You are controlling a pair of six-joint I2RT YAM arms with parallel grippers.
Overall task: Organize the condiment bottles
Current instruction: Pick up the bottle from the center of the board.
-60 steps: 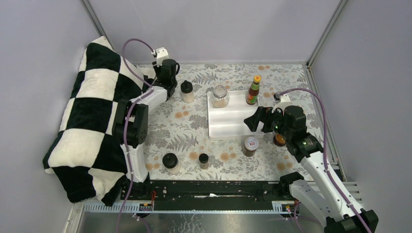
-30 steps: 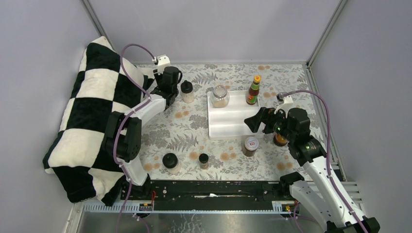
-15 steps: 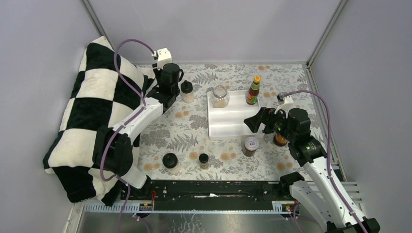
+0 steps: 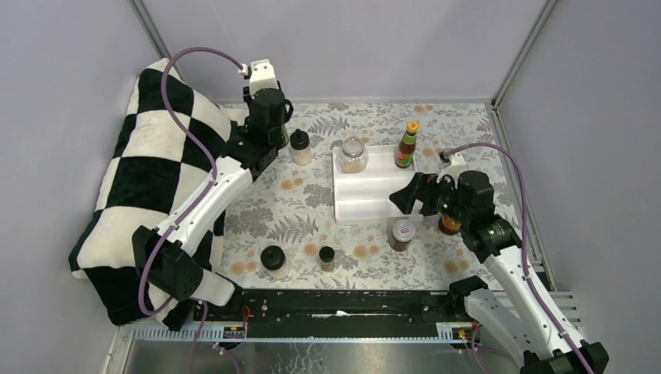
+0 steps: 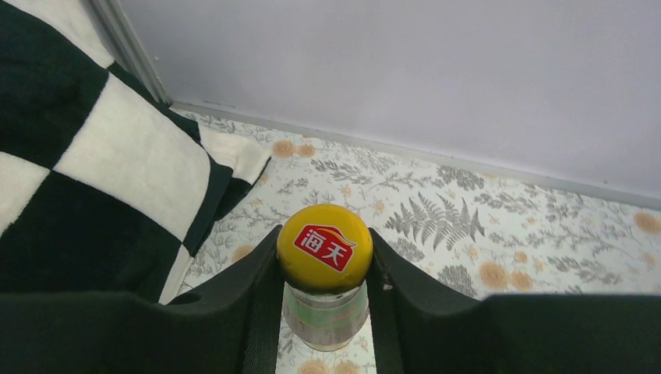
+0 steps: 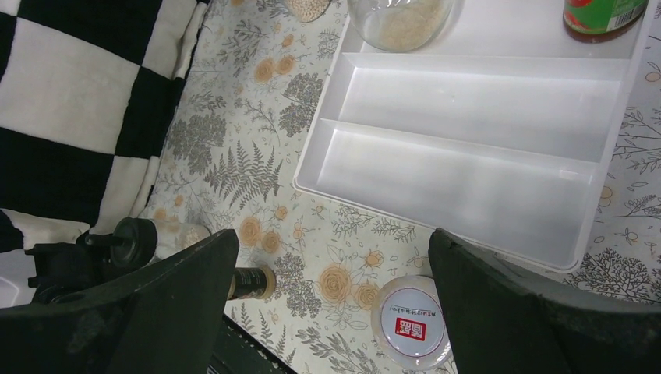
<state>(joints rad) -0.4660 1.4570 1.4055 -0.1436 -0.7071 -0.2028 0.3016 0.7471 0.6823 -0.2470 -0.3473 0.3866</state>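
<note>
Orange-capped bottle (image 5: 325, 257) pinched between left jaws; right jaws wide apart, empty.

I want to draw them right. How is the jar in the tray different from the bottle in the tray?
The bottle is tall and slim; the jar is short and round. The bottle holds red sauce under an orange cap; the jar holds pale grains. The bottle stands at the right end, the jar at the left end. Both stand upright in the far row of the tray.
</note>
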